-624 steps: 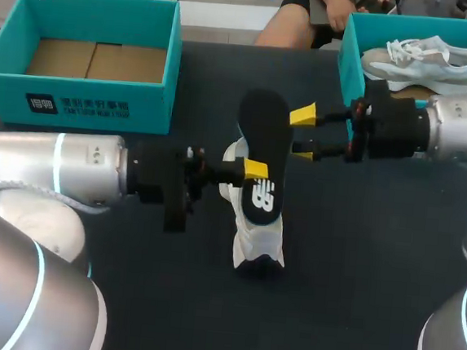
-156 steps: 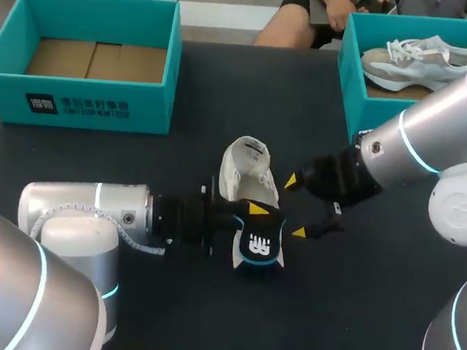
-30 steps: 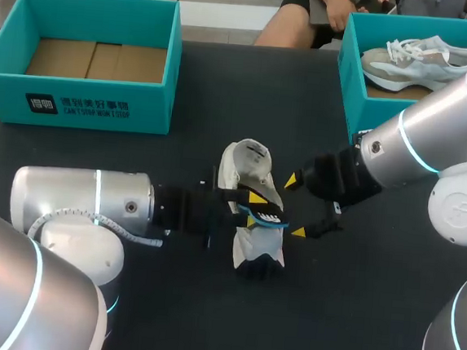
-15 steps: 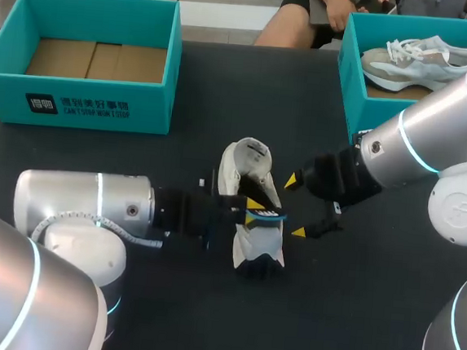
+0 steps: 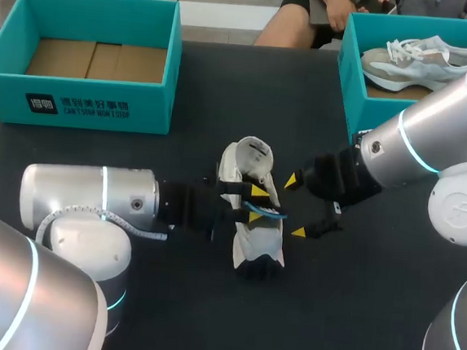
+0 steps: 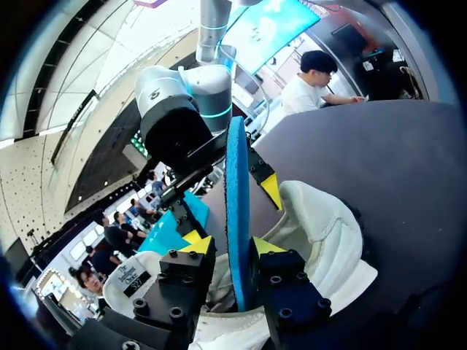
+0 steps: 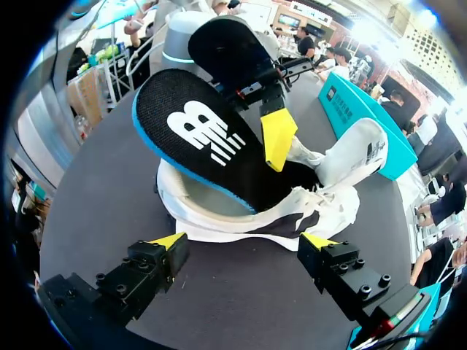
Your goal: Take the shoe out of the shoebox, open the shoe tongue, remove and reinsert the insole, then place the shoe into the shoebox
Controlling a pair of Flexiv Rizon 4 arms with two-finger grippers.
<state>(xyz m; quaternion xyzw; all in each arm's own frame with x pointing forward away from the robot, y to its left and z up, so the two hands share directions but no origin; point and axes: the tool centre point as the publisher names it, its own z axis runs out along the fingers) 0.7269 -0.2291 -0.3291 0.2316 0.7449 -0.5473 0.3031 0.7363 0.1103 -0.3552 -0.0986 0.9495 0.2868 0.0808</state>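
White shoe (image 5: 249,166) sat mid table (image 5: 352,316), well apart from the teal shoebox (image 5: 92,105) at far left. Left claw (image 5: 255,203) was clamped on the black insole (image 7: 197,142), whose lower end was tucked into the shoe opening. Right claw (image 5: 296,205) gaped wide, just right of the shoe.
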